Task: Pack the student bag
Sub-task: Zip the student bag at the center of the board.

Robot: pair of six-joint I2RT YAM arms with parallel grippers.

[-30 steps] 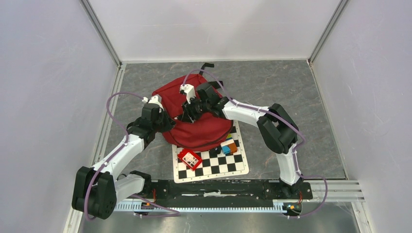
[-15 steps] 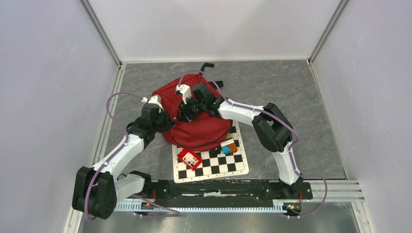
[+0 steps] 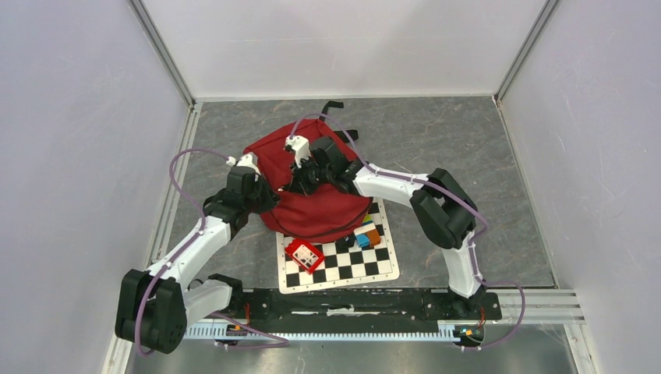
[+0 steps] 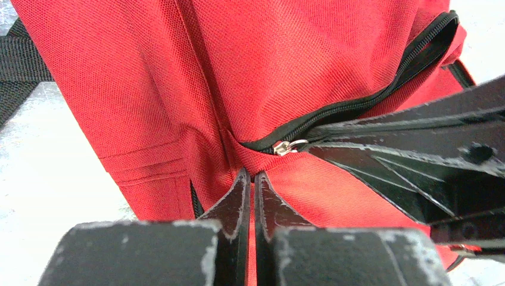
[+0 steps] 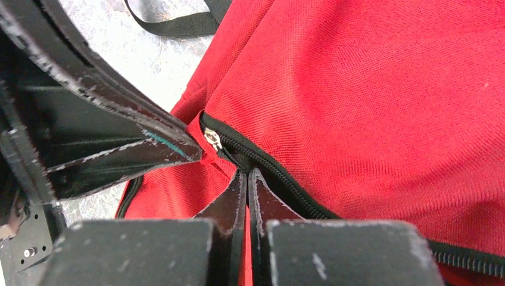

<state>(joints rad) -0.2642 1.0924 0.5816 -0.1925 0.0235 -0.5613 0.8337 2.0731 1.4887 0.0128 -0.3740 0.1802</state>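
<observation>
The student bag [image 3: 319, 206], a red fabric backpack, lies in the middle of the table. My left gripper [image 3: 270, 198] is shut, pinching a fold of red fabric [image 4: 251, 176] just below the end of the black zipper [image 4: 381, 89]. My right gripper [image 3: 299, 176] is shut on the zipper pull [image 5: 237, 159], next to the silver slider [image 5: 211, 140]. The slider also shows in the left wrist view [image 4: 287, 146], with the right gripper's fingers [image 4: 417, 134] meeting at it. The zipper looks closed along the length I can see. The inside of the bag is hidden.
A checkerboard mat [image 3: 374, 265] lies in front of the bag, partly under it. On it are a red box [image 3: 305, 254] and a few coloured blocks [image 3: 366, 234]. A black strap [image 3: 334, 106] sticks out behind the bag. Walls stand on three sides.
My right gripper shifted slightly left along the bag's top, and its elbow swung a little. The left arm and the bag have stayed in place.
</observation>
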